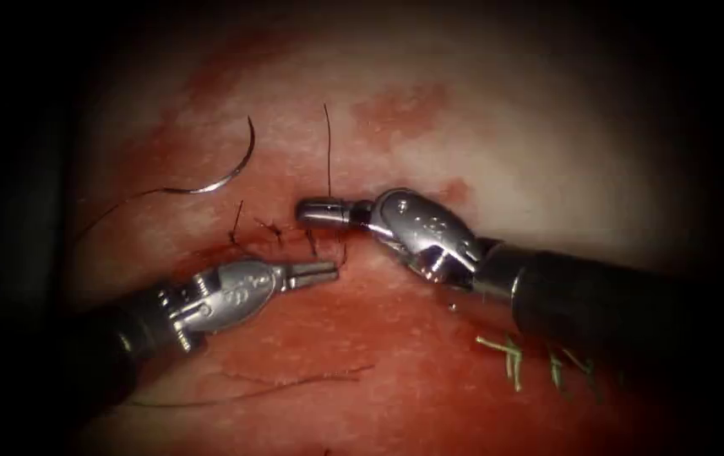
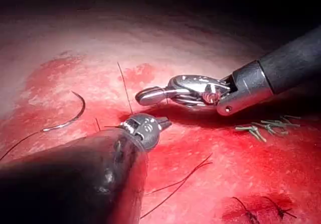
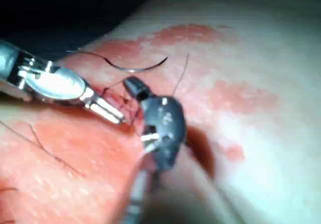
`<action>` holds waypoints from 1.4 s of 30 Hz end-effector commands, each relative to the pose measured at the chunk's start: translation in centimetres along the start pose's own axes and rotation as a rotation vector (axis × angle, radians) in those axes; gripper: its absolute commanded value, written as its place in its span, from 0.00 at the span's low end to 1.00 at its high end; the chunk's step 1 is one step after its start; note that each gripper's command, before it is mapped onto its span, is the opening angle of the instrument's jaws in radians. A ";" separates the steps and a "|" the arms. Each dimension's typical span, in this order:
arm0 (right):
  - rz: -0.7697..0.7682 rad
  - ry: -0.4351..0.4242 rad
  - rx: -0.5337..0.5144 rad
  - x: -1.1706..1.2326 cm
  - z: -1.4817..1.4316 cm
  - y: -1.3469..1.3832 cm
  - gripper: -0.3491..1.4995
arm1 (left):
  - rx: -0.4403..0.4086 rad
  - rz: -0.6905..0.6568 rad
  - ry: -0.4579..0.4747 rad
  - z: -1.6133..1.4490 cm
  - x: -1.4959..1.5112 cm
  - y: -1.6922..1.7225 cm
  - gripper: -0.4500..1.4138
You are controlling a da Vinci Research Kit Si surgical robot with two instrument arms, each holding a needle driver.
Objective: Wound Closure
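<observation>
The curved needle (image 1: 231,173) lay free on the tissue (image 1: 497,143) at the far left, above and left of the cut (image 1: 285,241), not in the tissue and held by neither tool, its thread (image 1: 121,205) trailing off leftward from its lower end. The left tool (image 1: 315,272) came in from the lower left with its jaws drawn together at the cut; whether they pinched thread there could not be told. Short dark suture ends (image 1: 237,221) stood up along the cut between the two tools, and one long strand (image 1: 328,148) rose straight upward from it. The right tool (image 1: 315,211) reached in from the right, its jaws closed, tip just above the cut beside that strand. A loose thread piece (image 1: 294,386) lay lower down, and green stitches (image 1: 514,359) sat at the lower right
</observation>
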 end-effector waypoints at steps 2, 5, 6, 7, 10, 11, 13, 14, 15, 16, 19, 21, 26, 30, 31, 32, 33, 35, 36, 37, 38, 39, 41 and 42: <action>-0.009 -0.063 -0.013 -0.10 0.11 -0.05 0.64 | -0.003 -0.007 0.003 0.04 0.11 0.01 0.00; -0.022 -0.100 -0.007 -0.14 0.10 -0.08 0.68 | -0.008 -0.002 0.002 -0.02 0.20 -0.02 0.00; -0.029 -0.109 -0.005 -0.15 0.10 -0.08 0.72 | -0.011 0.001 0.002 -0.04 0.23 -0.04 0.00; -0.032 -0.123 -0.003 -0.17 0.10 -0.09 0.75 | -0.009 0.007 -0.005 -0.09 0.28 -0.10 0.00; -0.037 -0.145 0.003 -0.21 0.09 -0.10 0.75 | 0.006 0.016 -0.009 -0.18 0.34 -0.20 0.00; -0.038 -0.148 0.006 -0.22 0.09 -0.11 0.75 | 0.007 0.020 -0.007 -0.19 0.35 -0.22 0.00; -0.040 -0.152 0.012 -0.24 0.10 -0.11 0.75 | 0.006 0.022 -0.010 -0.21 0.38 -0.27 0.00; -0.041 -0.151 0.017 -0.25 0.11 -0.12 0.75 | 0.007 0.025 -0.013 -0.20 0.39 -0.29 0.00; -0.041 -0.153 0.023 -0.26 0.12 -0.13 0.75 | 0.007 0.030 -0.014 -0.20 0.40 -0.32 0.00; -0.042 -0.157 0.029 -0.27 0.14 -0.14 0.75 | 0.007 0.028 -0.014 -0.19 0.41 -0.34 0.00; -0.045 -0.163 0.043 -0.31 0.17 -0.17 0.72 | 0.006 0.038 -0.017 -0.14 0.43 -0.45 0.00; -0.045 -0.163 0.062 -0.32 0.18 -0.19 0.65 | 0.004 0.037 -0.017 -0.09 0.44 -0.56 0.00; -0.045 -0.165 0.098 -0.33 0.16 -0.21 0.30 | 0.020 0.047 -0.039 -0.01 0.36 -0.79 0.00; -0.044 -0.165 0.102 -0.33 0.16 -0.20 0.21 | 0.026 0.048 -0.044 0.05 0.26 -0.90 0.00; -0.044 -0.165 0.102 -0.33 0.16 -0.20 0.20 | 0.026 0.049 -0.044 0.06 0.24 -0.92 0.00; -0.044 -0.165 0.105 -0.33 0.16 -0.21 0.18 | 0.027 0.049 -0.044 0.07 0.21 -0.93 0.00; -0.044 -0.165 0.105 -0.33 0.16 -0.21 0.17 | 0.029 0.050 -0.041 0.08 0.19 -0.95 0.00; -0.044 -0.164 0.106 -0.32 0.15 -0.21 0.16 | 0.024 0.053 -0.047 0.10 0.15 -0.97 0.00; -0.044 -0.164 0.106 -0.32 0.15 -0.22 0.13 | 0.022 0.054 -0.053 0.11 0.12 -0.98 0.00; -0.044 -0.164 0.107 -0.32 0.15 -0.22 0.11 | 0.022 0.055 -0.053 0.12 0.10 -0.98 0.00; -0.043 -0.167 0.107 -0.32 0.15 -0.22 0.11 | 0.023 0.057 -0.053 0.12 0.08 -0.99 0.00; -0.043 -0.165 0.107 -0.31 0.15 -0.22 0.11 | 0.019 0.059 -0.057 0.14 0.05 -0.99 0.00; -0.042 -0.159 0.106 -0.30 0.15 -0.22 0.13 | 0.015 0.069 -0.063 0.16 0.01 -0.98 0.00; -0.041 -0.153 0.106 -0.30 0.15 -0.23 0.15 | 0.014 0.071 -0.065 0.17 -0.02 -0.98 0.00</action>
